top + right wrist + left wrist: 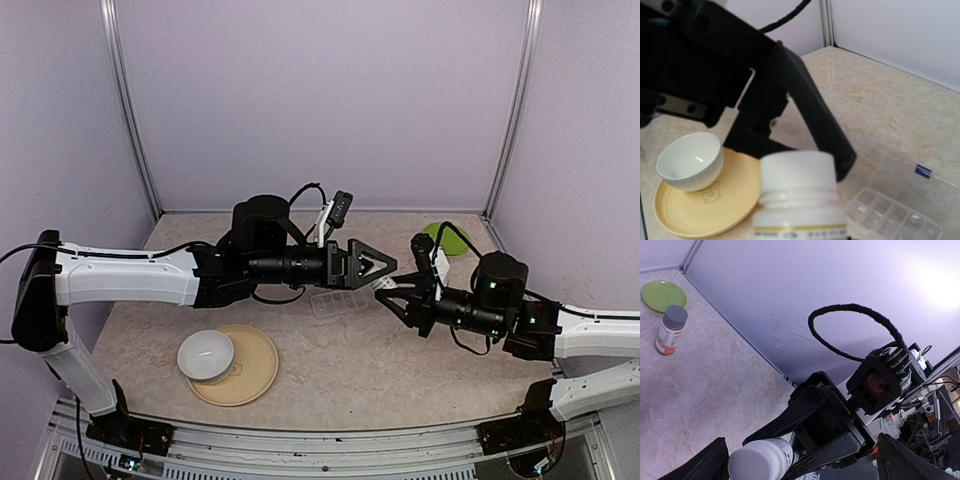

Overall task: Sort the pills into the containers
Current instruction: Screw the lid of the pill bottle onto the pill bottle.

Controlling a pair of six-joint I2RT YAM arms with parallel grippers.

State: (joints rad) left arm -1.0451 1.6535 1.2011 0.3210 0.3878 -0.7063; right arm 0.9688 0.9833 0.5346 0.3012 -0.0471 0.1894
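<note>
right gripper point(390, 288) jaws clamped on small white plastic bottle with white cap point(799, 192), held in air. left gripper point(386, 268) jaws wide apart, either side of cap, contact not evident. flat clear plastic pill box point(335, 303) on table just below, lid open, no pills seen in compartments. risk: off-centre closure on cap twists bottle in right grip; slip scatters pills beside box.

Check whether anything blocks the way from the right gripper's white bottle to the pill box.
Only the white cap on the bottle, which is closed. The pill box lies open on the table nearby. The open left gripper brackets the cap.
</note>
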